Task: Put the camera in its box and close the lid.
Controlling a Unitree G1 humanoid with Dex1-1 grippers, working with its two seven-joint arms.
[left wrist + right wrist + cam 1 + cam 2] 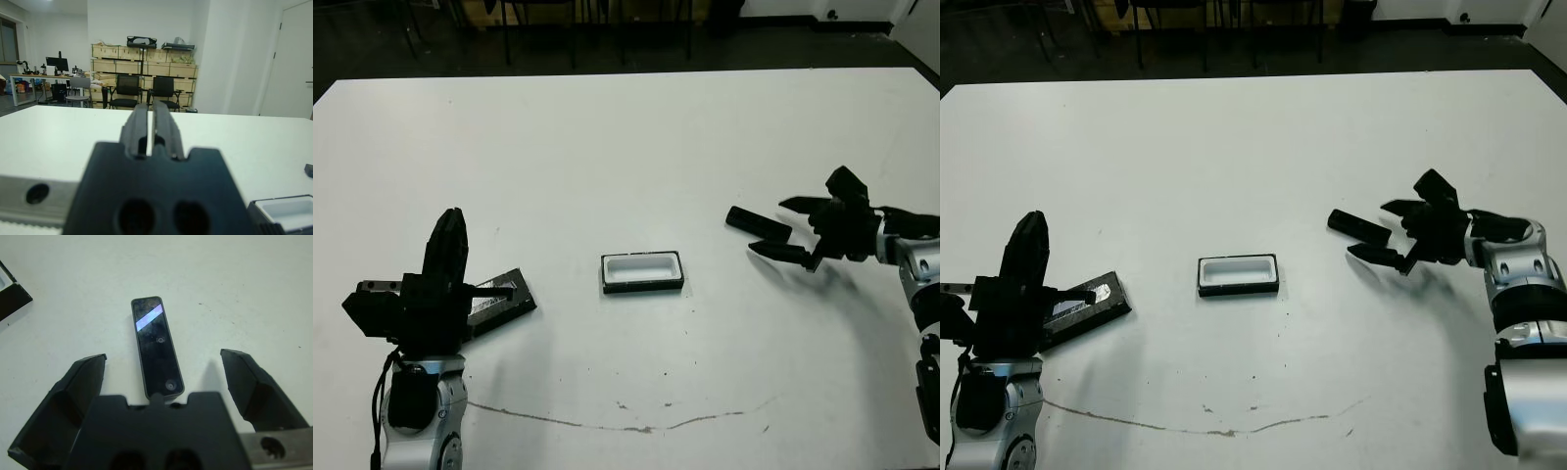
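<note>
The box (642, 272) lies open in the middle of the table, its white lining showing. The camera (745, 218) lies flat to its right, a bright streak on its dark face (156, 345). My right gripper (770, 226) is open, a finger on either side of the camera without touching it. The lid (505, 303) lies at the left, tilted, partly hidden behind my left gripper (452, 220). That gripper points upward with its fingers (138, 122) shut on nothing. A corner of the box (288, 210) shows in the left wrist view.
A thin dark scratch line (607, 424) runs across the table near its front edge. Chairs (128, 90) and shelves of crates stand beyond the far edge of the table.
</note>
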